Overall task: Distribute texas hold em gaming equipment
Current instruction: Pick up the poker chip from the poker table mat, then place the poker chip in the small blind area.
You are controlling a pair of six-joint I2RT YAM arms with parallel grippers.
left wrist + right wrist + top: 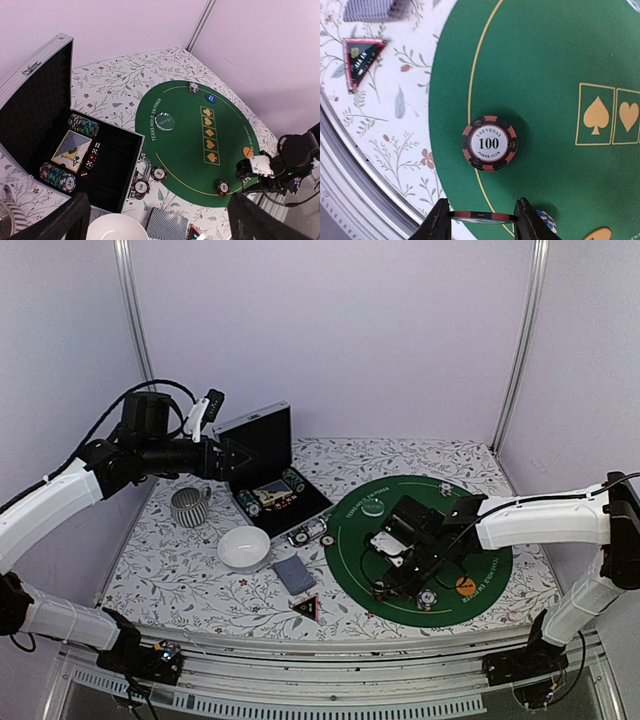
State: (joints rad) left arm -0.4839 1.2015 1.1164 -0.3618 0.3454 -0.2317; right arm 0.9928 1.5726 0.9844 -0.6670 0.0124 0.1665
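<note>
Above the open case (pixel 30 100), which holds striped chip rolls and a deck, the left arm's fingers (pixel 60 220) stand spread wide and hold nothing. On the flowered counter (pixel 160 570) lie a black red-edged triangle (pixel 362 57) and grey-blue-backed cards (pixel 167 225). The green mat (pixel 190 150) reads "TEXAS HOLD 'EM POKER". On it lies a red-and-black chip (pixel 489 143) marked "LAS VEGAS 100 POKER CLUB". The right arm's fingers (pixel 440 222) pinch a similar chip (pixel 482 216), seen edge-on, at the mat's near edge.

Floral table (pixel 160 580) (green mat (pixel 345 535), case (pixel 260 440), cards (pixel 294 575))
</note>
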